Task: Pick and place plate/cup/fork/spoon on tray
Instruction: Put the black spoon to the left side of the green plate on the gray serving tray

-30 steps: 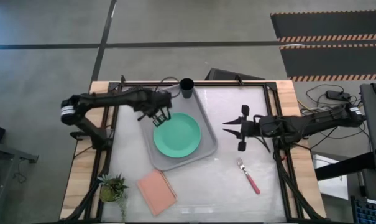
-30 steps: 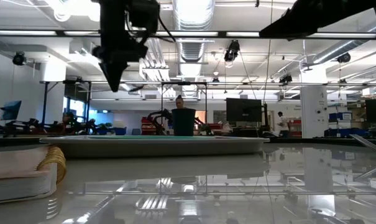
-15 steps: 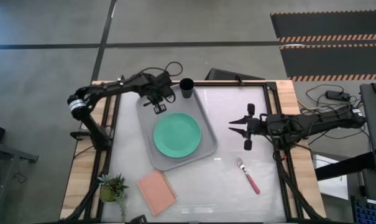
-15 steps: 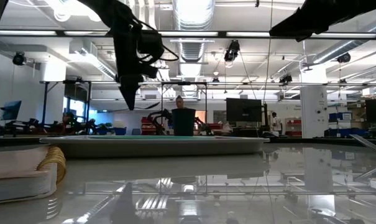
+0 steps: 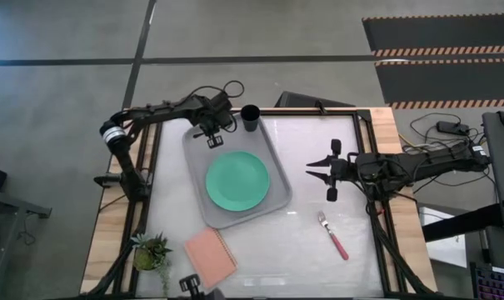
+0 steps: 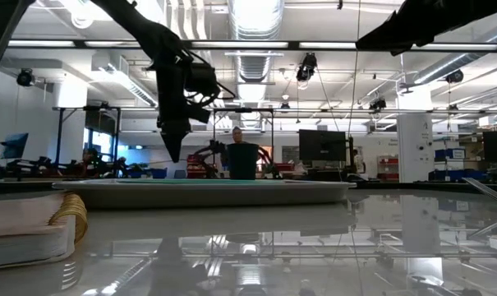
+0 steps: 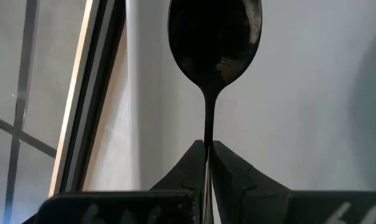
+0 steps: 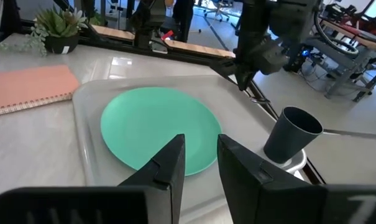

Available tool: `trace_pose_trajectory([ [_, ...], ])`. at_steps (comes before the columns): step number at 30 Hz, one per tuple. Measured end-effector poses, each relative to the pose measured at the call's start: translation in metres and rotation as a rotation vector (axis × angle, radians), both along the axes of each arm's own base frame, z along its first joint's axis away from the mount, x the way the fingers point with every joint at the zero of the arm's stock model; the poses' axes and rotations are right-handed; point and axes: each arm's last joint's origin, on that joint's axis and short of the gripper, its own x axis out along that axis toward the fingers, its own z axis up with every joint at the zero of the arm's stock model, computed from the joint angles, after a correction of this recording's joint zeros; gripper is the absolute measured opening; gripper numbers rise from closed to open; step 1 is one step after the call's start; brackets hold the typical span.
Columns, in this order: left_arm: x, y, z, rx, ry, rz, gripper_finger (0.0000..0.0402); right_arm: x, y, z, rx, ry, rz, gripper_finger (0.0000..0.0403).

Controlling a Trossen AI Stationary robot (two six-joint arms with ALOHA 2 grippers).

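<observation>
The light-grey tray lies left of the table's middle, with the mint-green plate flat on it. The black cup stands upright at the tray's far right corner. My left gripper is over the tray's far left part, shut on the metal spoon. The pink-handled fork lies on the table at the near right. My right gripper hovers open and empty right of the tray, with the plate and cup in its view. My left gripper pinches the spoon's thin handle between its two fingertips. The fingers point down from above and stand across the handle. The spoon sticks out sideways from them, roughly level, clear of the tray.
A salmon-pink pad and a small potted plant sit at the table's near left. The table between the tray and the fork is bare. Metal frame rails run along the table's edges.
My left gripper, still shut on the spoon, has gone from above the plate's far left rim toward the table's far edge, and now hangs over the tray's far left part.
</observation>
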Motion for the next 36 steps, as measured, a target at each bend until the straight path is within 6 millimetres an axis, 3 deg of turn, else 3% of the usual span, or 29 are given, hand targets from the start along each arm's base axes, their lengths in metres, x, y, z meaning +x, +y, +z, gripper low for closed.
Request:
trace_pose_trajectory([
  [15,0.001,0.016,-0.026,-0.026,0.032,0.036,0.0000,0.000,0.000,0.000,0.000,0.004,0.000,0.0082],
  [23,0.001,0.023,-0.027,-0.006,0.007,0.048,0.0000,0.000,0.000,0.000,-0.001,0.004,0.000,0.0082],
  [36,-0.010,0.015,-0.055,-0.026,0.038,0.036,0.0000,0.000,0.000,-0.001,-0.005,0.006,0.001,0.0082],
])
